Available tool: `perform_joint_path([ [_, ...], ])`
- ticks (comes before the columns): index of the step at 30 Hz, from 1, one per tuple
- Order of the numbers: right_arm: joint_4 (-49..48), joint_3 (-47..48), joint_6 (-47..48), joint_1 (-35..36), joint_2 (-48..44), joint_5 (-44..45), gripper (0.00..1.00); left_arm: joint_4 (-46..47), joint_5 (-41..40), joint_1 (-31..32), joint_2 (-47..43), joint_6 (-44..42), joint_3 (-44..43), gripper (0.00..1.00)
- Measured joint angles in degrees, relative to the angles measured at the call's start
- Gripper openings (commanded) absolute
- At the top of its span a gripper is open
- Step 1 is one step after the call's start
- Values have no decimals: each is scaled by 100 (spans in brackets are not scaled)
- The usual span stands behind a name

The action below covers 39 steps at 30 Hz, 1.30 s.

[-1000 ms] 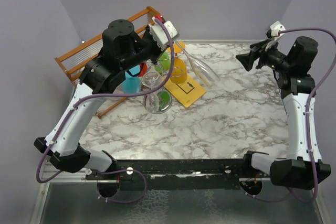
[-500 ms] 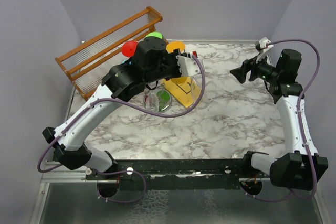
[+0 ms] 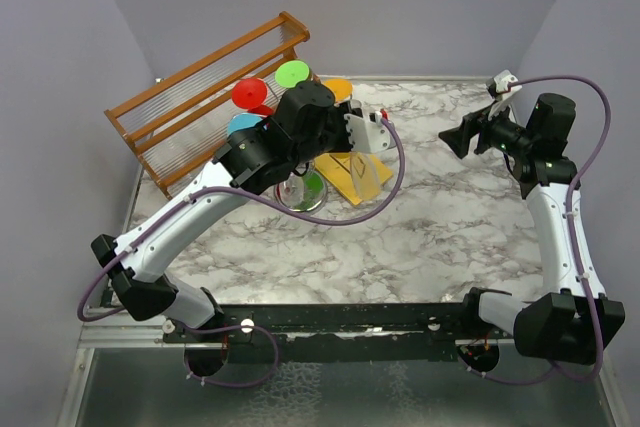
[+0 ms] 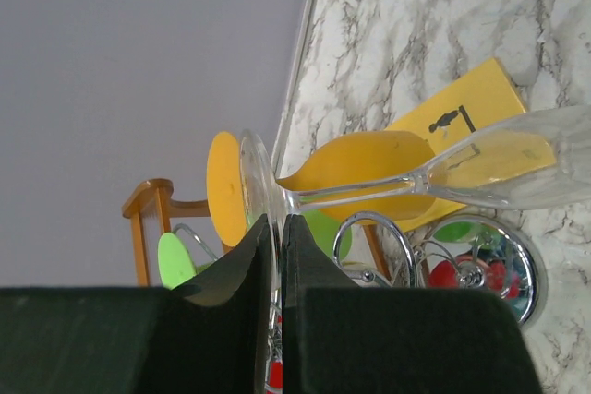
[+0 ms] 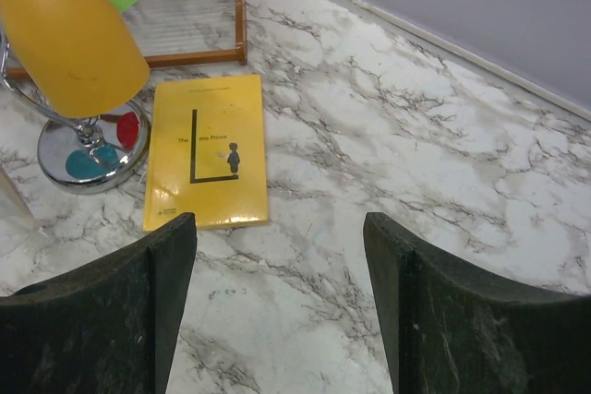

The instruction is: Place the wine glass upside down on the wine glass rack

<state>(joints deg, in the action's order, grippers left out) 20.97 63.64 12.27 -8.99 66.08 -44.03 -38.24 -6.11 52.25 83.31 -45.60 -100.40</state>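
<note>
My left gripper [image 4: 275,220] is shut on the round foot of a clear wine glass [image 4: 517,173]. The glass lies sideways in the air, stem and bowl reaching out over the yellow book. In the top view the left gripper [image 3: 357,133] is just right of the silver wire wine glass rack [image 3: 303,192], with the glass [image 3: 367,173] slanting down from it. A curled rack arm [image 4: 374,244] and the shiny base [image 4: 496,267] sit close beside the fingers. Coloured glasses hang upside down on the rack. My right gripper [image 3: 452,135] is open and empty, high over the table's right side [image 5: 282,228].
A yellow book [image 3: 352,172] lies right of the rack's base [image 5: 88,149]. A brown wooden slatted rack [image 3: 190,97] stands at the back left. Red [image 3: 249,93], green [image 3: 292,74] and orange [image 3: 337,89] glass feet top the silver rack. The table is marble [image 3: 450,217].
My left arm has come down, moving only a little sideways, carrying the clear glass. The coloured glass feet are now uncovered. The right arm shifted slightly a second ago, then held still.
</note>
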Motion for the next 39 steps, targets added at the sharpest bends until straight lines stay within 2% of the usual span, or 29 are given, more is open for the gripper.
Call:
perform_joint_path([
  [9, 0, -9, 0, -2, 0, 0, 73, 175, -699, 2, 37, -240, 249, 0],
  [22, 0, -9, 2, -2, 0, -2, 73, 129, -1069, 2, 26, -501, 249, 0],
  [39, 0, -28, 2, -2, 0, -2, 73, -669, -658, 2, -389, -765, 238, 0],
])
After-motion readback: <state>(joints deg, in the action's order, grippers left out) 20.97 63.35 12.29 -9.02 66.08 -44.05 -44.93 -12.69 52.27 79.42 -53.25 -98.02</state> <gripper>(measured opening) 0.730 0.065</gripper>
